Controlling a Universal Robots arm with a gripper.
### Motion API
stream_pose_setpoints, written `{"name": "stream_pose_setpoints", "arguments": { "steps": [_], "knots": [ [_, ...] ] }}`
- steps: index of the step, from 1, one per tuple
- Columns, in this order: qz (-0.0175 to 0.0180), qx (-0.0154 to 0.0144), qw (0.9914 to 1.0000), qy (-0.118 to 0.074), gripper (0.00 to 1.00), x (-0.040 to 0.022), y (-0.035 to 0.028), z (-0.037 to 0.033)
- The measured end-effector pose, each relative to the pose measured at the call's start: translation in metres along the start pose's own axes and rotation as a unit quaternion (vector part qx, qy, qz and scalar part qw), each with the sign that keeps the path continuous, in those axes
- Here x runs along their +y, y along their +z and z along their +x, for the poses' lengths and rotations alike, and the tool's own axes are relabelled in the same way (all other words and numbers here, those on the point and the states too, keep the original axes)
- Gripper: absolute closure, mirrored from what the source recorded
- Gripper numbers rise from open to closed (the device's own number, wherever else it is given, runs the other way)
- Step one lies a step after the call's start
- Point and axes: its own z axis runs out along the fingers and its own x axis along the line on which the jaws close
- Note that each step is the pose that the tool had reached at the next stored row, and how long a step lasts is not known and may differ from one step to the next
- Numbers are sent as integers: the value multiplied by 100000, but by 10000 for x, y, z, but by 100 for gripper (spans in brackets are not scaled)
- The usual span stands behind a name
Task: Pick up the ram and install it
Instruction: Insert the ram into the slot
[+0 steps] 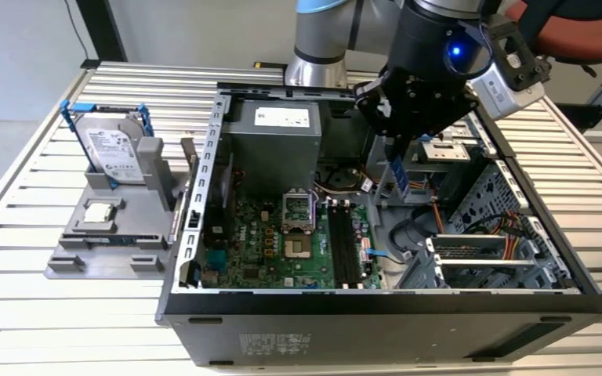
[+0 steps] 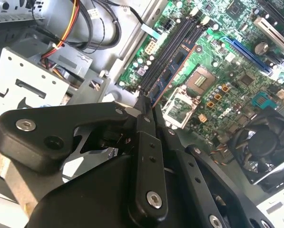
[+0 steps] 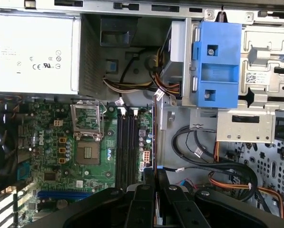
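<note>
Gripper (image 1: 398, 139) (1): clenched on the upper end of the ram (image 1: 398, 176), above the open computer case (image 1: 385, 301).
Ram (1): upright, edge-on in the first wrist view, beside the slots and not seated.
Memory slots (image 1: 343, 243) (one bank): 7 o'clock from the ram in the exterior view.
Processor socket (image 3: 87, 154) (1): lid open, next to the slots.
Exterior view: hard drive (image 1: 113, 149) (1) on a grey stand (image 1: 103, 251) (1), 9 o'clock, outside the case.
Second wrist view: fan (image 2: 265, 147) (1).
First wrist view: blue bracket (image 3: 218, 64) (1).
</note>
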Motion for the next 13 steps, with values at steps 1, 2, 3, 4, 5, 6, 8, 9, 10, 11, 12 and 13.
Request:
{"name": "stream_pose_setpoints", "arguments": {
  "steps": [1, 2, 3, 4, 5, 6, 8, 9, 10, 11, 12, 13],
  "knots": [
    [8, 3, 100000, 1, 100, 0, 0, 0],
    [9, 4, 100000, 1, 100, -1, 3, 0],
    [-3, 0, 100000, 29, 100, -1, 13, 1],
    [-2, -1, 100000, 70, 100, -1, 27, 1],
    [-3, -4, 100000, 140, 100, -1, 41, 1],
    [5, -4, 100000, 259, 100, -1, 56, 1],
    [14, -19, 99999, 439, 100, -2, 85, 1],
    [19, -34, 99998, 582, 100, -2, 104, 2],
    [17, -37, 99997, 748, 100, -2, 121, 3],
    [27, -38, 99996, 872, 100, -3, 138, 3],
    [20, -45, 99995, 1018, 100, -3, 156, 4],
    [27, -50, 99992, 1236, 100, -3, 175, 5]
  ]
}}
